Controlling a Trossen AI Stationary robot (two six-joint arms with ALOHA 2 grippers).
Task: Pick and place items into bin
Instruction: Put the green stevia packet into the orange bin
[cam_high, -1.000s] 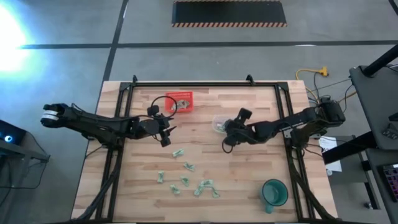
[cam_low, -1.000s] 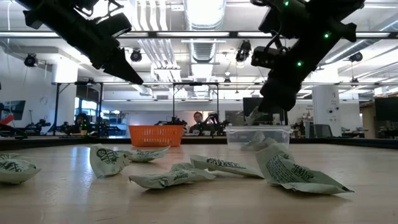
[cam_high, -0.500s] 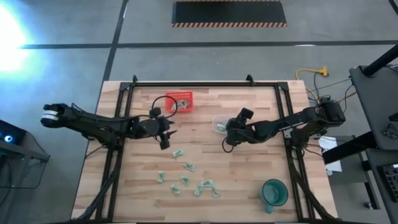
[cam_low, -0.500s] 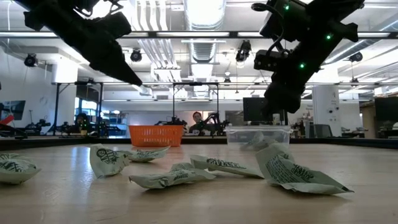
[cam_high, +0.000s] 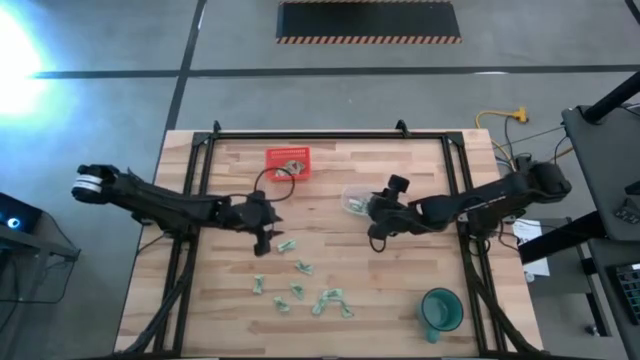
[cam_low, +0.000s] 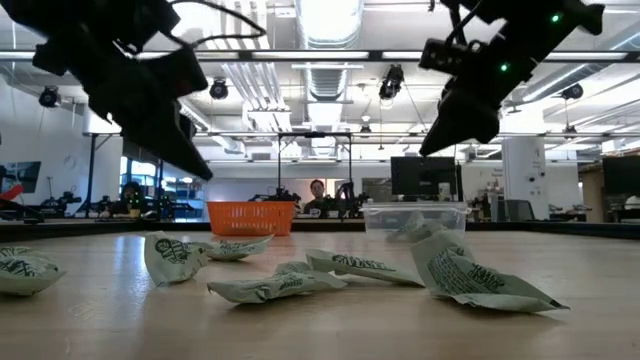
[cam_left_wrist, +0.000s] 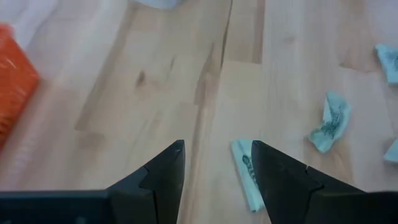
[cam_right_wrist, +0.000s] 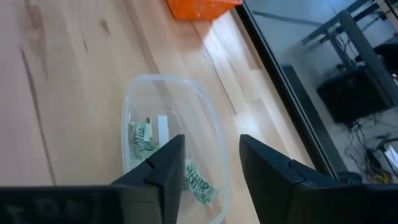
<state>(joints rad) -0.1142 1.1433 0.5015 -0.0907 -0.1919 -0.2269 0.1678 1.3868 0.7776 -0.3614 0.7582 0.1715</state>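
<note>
Several small pale green crinkly items lie scattered on the wooden table toward its near side; they fill the foreground of the low view. A clear plastic bin holds a few green items. My left gripper is open above the table, close over one item that lies by one finger. My right gripper hangs open and empty over the bin's near right side, high above the table in the low view.
An orange basket stands at the table's far side, left of the clear bin. A green cup sits at the near right corner. A black frame borders the table. People show in the room far behind.
My left gripper has gone down and toward the near edge, to the farthest of the scattered items. My right gripper has opened over the clear bin, let go a pale piece that showed at its tips, and has risen and drawn back toward the right.
</note>
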